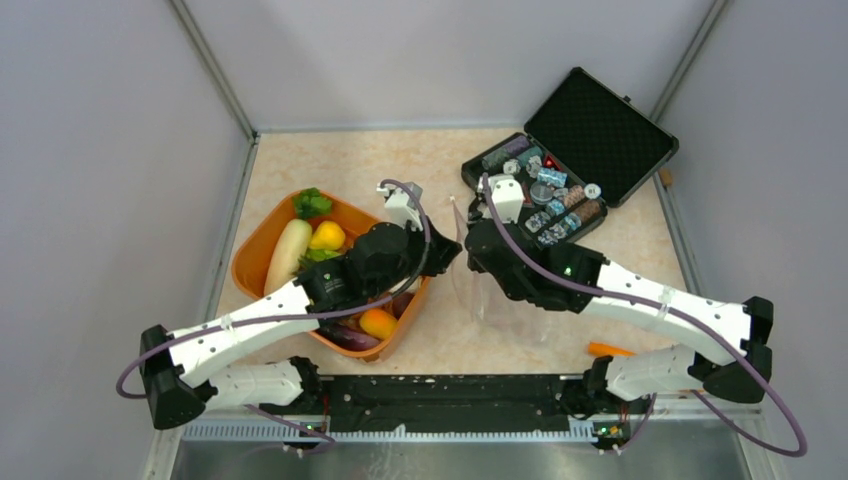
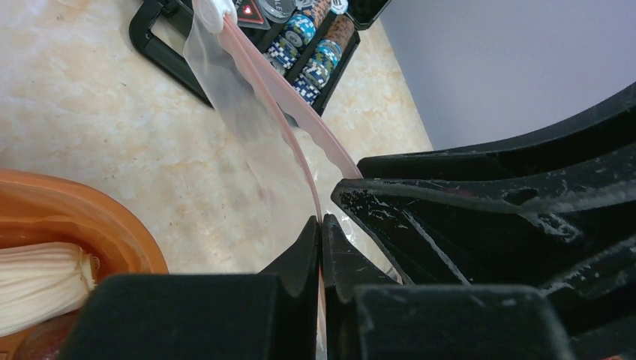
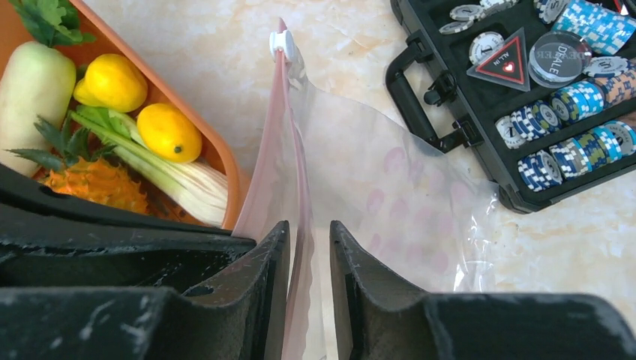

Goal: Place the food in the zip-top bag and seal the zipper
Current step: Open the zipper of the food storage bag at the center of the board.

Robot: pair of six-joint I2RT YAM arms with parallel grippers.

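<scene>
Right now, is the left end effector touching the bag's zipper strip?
Touching. The left wrist view shows the left end effector shut on the pink zipper strip, which runs straight into the closed tips.

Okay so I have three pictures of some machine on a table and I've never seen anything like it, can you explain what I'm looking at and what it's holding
These are two robot arms bolted to the near edge of a table. One picture looks down from above; the other two come from small cameras on each wrist, so the black shapes at the bottom are that arm's own fingers.

On the table sit an orange tub of toy food, lemons, a pineapple, a leafy stalk, and an open black case of poker chips. Between the arms stands a clear zip-top bag with a pink zipper strip along its mouth.

The left gripper is shut on the strip. The right gripper has its fingers either side of the mouth's other edge, with a small gap showing. No food shows in the bag.
</scene>
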